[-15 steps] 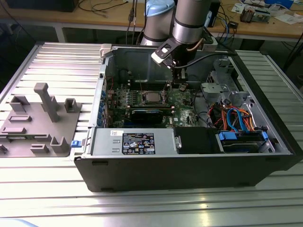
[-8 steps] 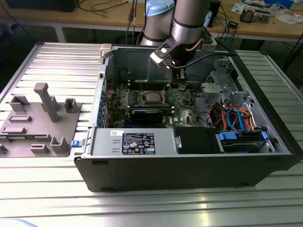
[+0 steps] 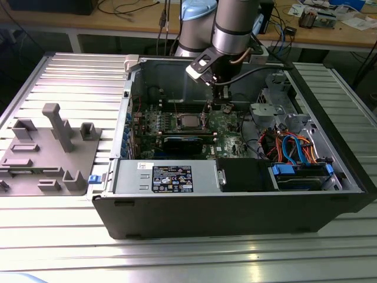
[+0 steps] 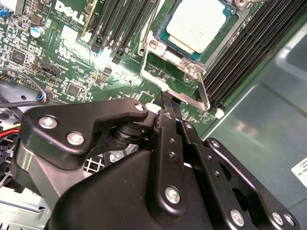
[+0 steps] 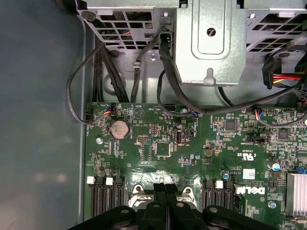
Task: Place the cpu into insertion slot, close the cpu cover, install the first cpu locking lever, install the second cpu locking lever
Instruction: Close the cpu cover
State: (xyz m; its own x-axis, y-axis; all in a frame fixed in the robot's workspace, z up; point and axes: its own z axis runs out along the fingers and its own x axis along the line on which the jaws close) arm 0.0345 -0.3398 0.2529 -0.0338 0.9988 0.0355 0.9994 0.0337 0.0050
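I see the cpu sitting in the insertion slot, inside the open PC case. My gripper has its fingers together, tips just beside the slot's rim.

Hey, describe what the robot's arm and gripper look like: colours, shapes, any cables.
The arm is a thick silver-grey cylinder with a light blue joint cap. A small white box is mounted near the wrist, and a black cable loops off beside it. The gripper is matte black: flat linkage bars with rounded ends, joined by shiny silver screws.
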